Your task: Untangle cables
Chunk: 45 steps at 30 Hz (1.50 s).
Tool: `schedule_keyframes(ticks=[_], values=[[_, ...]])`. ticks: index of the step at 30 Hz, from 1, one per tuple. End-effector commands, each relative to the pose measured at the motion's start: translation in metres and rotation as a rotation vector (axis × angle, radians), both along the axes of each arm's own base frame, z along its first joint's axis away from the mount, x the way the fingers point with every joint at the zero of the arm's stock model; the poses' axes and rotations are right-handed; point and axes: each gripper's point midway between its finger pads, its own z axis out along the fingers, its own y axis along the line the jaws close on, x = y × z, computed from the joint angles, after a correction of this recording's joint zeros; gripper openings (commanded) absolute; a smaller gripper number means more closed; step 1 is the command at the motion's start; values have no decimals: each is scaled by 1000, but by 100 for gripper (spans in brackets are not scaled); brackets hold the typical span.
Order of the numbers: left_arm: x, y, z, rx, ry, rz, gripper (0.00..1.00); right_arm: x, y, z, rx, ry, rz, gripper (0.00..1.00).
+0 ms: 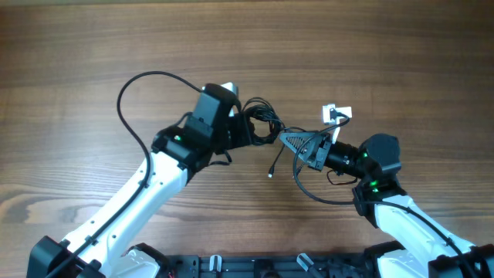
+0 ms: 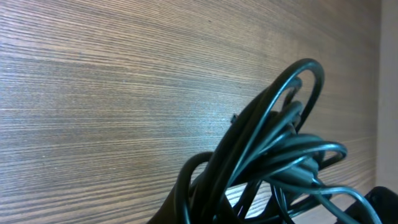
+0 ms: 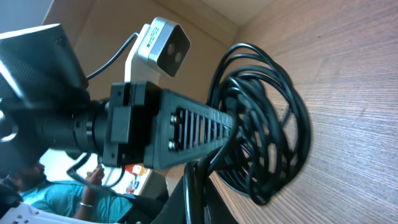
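Note:
The cables form a tangled black bundle above the middle of the table. My left gripper is shut on the bundle's left side. In the left wrist view the loops fill the lower right, close to the camera. My right gripper reaches in from the right and is shut on a strand that runs out of the bundle. The right wrist view shows that strand pinched between my fingers, with the coil held up above the wood beyond and the left gripper's ribbed finger against it. A loose plug end lies below the bundle.
A thick black arm cable loops out to the left of the left arm. Another dark loop curves below the right gripper. The wooden table stretches bare behind both arms.

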Motion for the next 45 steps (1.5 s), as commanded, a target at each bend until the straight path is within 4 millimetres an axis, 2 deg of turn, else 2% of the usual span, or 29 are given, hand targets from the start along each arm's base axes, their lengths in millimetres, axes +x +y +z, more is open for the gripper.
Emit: schedule_keyframes(ticks=[1,5,8,10,13,14,18,21,22,23,25,26,27,30,33,36,41,45], values=[[-3,-14,0,42,-51,-6,4,8,-4,4,15,9,-44,7],[-4,-36,12,-3,-109,-52,4,9,1,-5,2,44,-56,7],[-15,-62,25,-74,-140,-157,4,19,0,-30,-60,117,-148,7],[-32,-78,28,-85,-173,-329,4,29,-9,-45,-92,170,-231,6],[-69,-100,35,-151,-215,-632,4,38,-16,-45,-97,163,-291,9],[-81,-102,35,-161,-222,-714,4,39,-17,-45,-103,156,-305,10],[-103,-101,31,-167,-243,-885,4,39,-16,-45,-101,157,-299,12],[-106,-104,36,-186,-283,-931,4,35,-14,-45,-102,154,-274,18],[-100,-101,34,-161,-289,-907,4,35,-13,-44,-113,133,-266,24],[-87,-92,28,-110,-289,-855,4,35,-13,-44,-129,105,-262,45],[-55,-69,20,-38,-254,-686,4,36,-17,-44,-129,98,-262,65],[-35,-52,18,-23,-227,-566,4,36,-19,-43,-121,102,-253,84],[-25,-44,19,-30,-213,-504,4,35,-21,-42,-115,103,-239,100],[8,-10,22,-82,-152,-287,4,33,-29,-40,-100,111,-214,100],[22,11,22,-124,-93,-145,4,35,-34,-40,-97,114,-217,100],[30,22,20,-158,-33,-13,4,33,-34,-46,-105,145,-215,100],[38,37,14,-252,126,316,4,20,-34,-73,-144,285,-190,100],[32,54,-2,-291,280,583,4,-2,-10,-63,-136,215,-32,100]])
